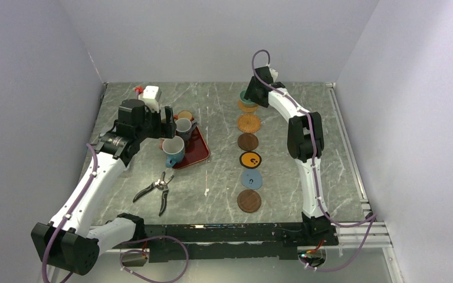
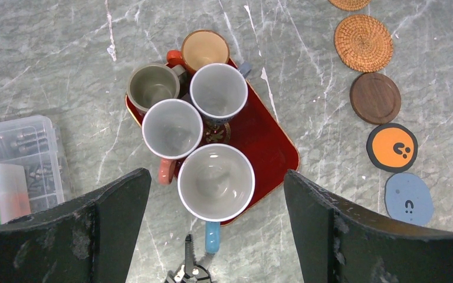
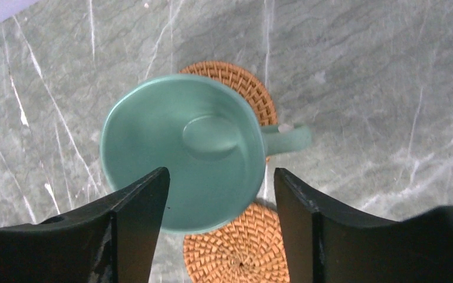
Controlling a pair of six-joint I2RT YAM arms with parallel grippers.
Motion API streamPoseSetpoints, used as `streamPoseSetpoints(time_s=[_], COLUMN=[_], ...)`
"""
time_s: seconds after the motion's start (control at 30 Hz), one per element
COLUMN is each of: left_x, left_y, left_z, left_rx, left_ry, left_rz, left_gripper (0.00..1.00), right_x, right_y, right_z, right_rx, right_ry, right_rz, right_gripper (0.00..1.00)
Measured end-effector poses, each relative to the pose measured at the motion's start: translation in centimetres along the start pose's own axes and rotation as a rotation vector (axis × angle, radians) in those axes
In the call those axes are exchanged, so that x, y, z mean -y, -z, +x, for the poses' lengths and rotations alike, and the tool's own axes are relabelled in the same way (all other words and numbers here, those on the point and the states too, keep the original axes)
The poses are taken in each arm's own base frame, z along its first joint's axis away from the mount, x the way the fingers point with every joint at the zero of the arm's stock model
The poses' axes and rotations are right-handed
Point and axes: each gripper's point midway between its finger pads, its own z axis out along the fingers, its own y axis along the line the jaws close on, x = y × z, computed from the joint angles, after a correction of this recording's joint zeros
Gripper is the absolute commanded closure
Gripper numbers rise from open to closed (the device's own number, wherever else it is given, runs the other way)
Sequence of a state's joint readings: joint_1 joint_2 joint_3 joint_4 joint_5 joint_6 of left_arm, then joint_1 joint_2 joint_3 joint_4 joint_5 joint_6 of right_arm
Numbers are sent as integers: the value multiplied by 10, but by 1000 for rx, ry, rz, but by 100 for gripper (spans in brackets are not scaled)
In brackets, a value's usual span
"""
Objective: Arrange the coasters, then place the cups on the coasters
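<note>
Six coasters lie in a line down the middle: a woven one (image 3: 236, 79) under the teal cup (image 3: 177, 147), a second woven one (image 1: 249, 124), a dark brown one (image 1: 248, 141), the black-and-orange one (image 1: 250, 159), the blue one (image 1: 251, 180) and another dark brown one (image 1: 249, 201). My right gripper (image 3: 221, 172) hovers open over the teal cup; its left finger overlaps the rim and its right finger stands clear. My left gripper (image 2: 217, 177) hangs open above the red tray (image 2: 271, 147). On the tray are the blue-handled cup (image 2: 216, 181), pink-handled cup (image 2: 172, 128), grey-white cup (image 2: 219, 91), olive cup (image 2: 152, 85) and orange-brown cup (image 2: 204, 50).
Pliers (image 1: 156, 191) lie on the table in front of the tray. A clear plastic parts box (image 2: 12, 159) sits left of the tray. Walls close in the table on the left, back and right.
</note>
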State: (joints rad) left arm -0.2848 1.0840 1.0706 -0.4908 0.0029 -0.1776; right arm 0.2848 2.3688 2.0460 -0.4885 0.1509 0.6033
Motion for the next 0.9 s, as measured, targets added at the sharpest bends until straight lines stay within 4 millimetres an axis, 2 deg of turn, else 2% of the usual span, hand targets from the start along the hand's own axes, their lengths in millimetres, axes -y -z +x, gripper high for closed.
streamPoseSetpoints(time_s=[0.1,0.2,0.33,0.43,0.57,0.67,0.8,0.9], left_x=[0,1,3,3,-4,-17,-33,-31], left_y=[0,-2,-8,-16,-31,-42,-53,-55], left_z=[0,1,5,12,25,36,51,58], left_rx=[0,0,-20,-53,-108,-157,-220,-250], left_ry=[0,2,5,8,19,50,90,111], left_rz=[1,6,20,25,16,-1,-26,-13], left_gripper=[10,10,11,14,20,24,30,34], right_x=[-1,-6,-17,-22,-18,-6,14,25], right_y=[14,38,80,109,142,163,183,195], right_z=[-5,-14,-31,-36,-28,-14,7,19], right_rx=[9,28,78,105,115,111,96,89], right_ry=[16,35,60,80,114,140,169,189], right_rz=[-15,-52,-137,-195,-246,-258,-258,-259], right_gripper=[22,22,21,21,21,21,21,21])
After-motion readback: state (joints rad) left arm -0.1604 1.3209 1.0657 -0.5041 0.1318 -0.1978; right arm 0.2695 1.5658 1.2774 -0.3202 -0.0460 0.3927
